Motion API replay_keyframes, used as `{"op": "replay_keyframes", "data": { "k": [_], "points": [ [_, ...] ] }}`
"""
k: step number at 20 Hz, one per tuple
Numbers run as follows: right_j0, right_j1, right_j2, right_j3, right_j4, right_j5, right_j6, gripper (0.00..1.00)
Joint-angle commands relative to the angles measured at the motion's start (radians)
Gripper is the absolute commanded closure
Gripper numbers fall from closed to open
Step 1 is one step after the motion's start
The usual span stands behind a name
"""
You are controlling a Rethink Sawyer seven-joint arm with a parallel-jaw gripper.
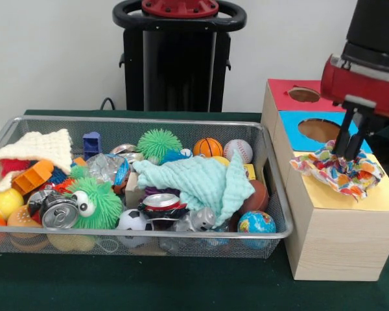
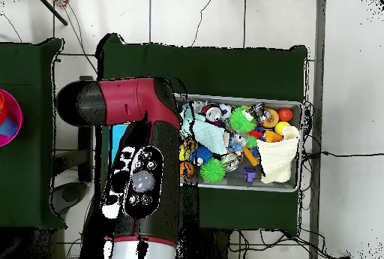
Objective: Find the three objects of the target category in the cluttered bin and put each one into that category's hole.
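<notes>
My gripper (image 1: 349, 154) is at the right, down over the wooden box (image 1: 337, 240), shut on a colourful patterned cloth (image 1: 337, 172). The cloth is bunched around the fingertips and rests on the box's yellow section (image 1: 384, 194), hiding any hole there. In the wire mesh bin (image 1: 272, 194) a mint green cloth (image 1: 204, 181) lies over the middle clutter and a cream knitted cloth (image 1: 42, 150) drapes the left end. From above, the arm (image 2: 139, 173) hides the gripper and most of the box; the bin (image 2: 296, 188), mint cloth (image 2: 212, 137) and cream cloth (image 2: 277, 160) show.
The box also has a red section with a hole (image 1: 303, 94) and a blue section with a hole (image 1: 319, 129). The bin holds balls, crushed cans (image 1: 59, 212), spiky green toys (image 1: 159, 142) and a small globe (image 1: 256, 222). A black stand (image 1: 178, 58) rises behind.
</notes>
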Motion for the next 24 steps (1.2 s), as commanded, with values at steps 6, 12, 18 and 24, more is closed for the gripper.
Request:
{"op": "replay_keyframes", "data": {
  "k": [6, 12, 18, 24],
  "points": [
    [-0.050, 0.149, 0.119, -0.002, -0.081, -0.040, -0.066, 1.00],
    [-0.090, 0.140, 0.193, 0.012, -0.048, 0.017, -0.119, 1.00],
    [-0.148, 0.107, 0.283, 0.042, -0.013, 0.124, -0.164, 1.00],
    [-0.161, 0.082, 0.312, 0.041, 0.007, 0.232, -0.109, 1.00]
  ]
}}
